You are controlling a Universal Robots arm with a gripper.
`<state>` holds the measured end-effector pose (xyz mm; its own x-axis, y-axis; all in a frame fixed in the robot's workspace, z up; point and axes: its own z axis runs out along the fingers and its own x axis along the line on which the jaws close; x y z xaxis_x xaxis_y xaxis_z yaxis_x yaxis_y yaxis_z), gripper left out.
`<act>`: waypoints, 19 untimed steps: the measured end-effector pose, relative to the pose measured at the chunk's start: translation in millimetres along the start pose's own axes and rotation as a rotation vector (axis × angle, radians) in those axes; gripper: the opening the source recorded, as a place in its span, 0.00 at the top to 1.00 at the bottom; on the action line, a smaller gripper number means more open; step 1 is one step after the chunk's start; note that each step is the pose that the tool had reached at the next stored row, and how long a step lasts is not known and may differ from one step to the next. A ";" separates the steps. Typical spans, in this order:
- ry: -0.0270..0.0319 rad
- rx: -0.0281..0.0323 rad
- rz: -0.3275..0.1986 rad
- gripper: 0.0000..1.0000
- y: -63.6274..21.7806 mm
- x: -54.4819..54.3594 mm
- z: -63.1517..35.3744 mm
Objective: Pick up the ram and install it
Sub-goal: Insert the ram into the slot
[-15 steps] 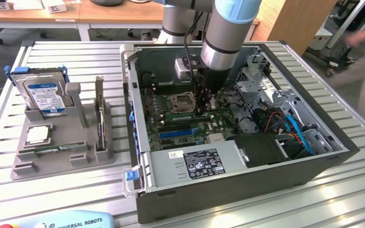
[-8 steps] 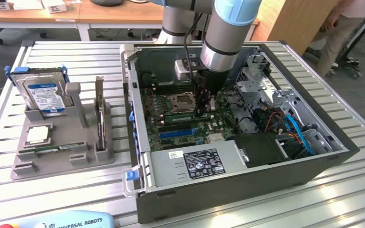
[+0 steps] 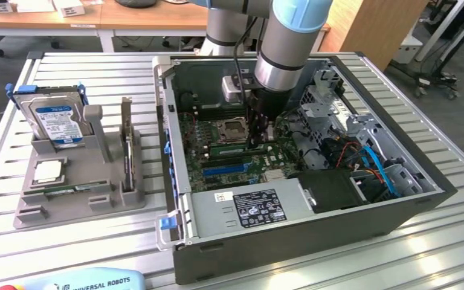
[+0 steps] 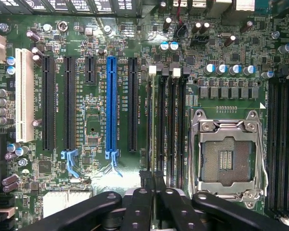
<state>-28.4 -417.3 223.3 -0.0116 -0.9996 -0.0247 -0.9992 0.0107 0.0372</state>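
Note:
My gripper (image 3: 258,140) reaches down inside the open computer case (image 3: 296,241), just above the large green motherboard (image 4: 91,120). In the wrist view its black fingers (image 4: 143,185) stand close together, pinched on the ram (image 4: 149,125). The ram is seen edge-on as a thin dark strip. It runs along the outermost of the black memory slots (image 4: 171,125), on the side away from the empty CPU socket (image 4: 226,156). I cannot tell whether the ram is seated in the slot or just above it.
A grey parts tray (image 3: 79,205) lies on the slatted table at the exterior view's left. It holds a silver hard drive with a blue label (image 3: 55,121), a processor (image 3: 46,172) and another green stick (image 3: 58,190). The case walls, drive cage (image 3: 337,115) and cables (image 3: 369,163) crowd the gripper.

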 end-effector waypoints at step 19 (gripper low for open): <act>0.0000 0.0001 0.000 0.75 0.9 -0.6 -23.6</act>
<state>-28.4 -417.3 246.9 -0.0116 -0.9996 -0.0248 -0.9993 0.0107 0.0372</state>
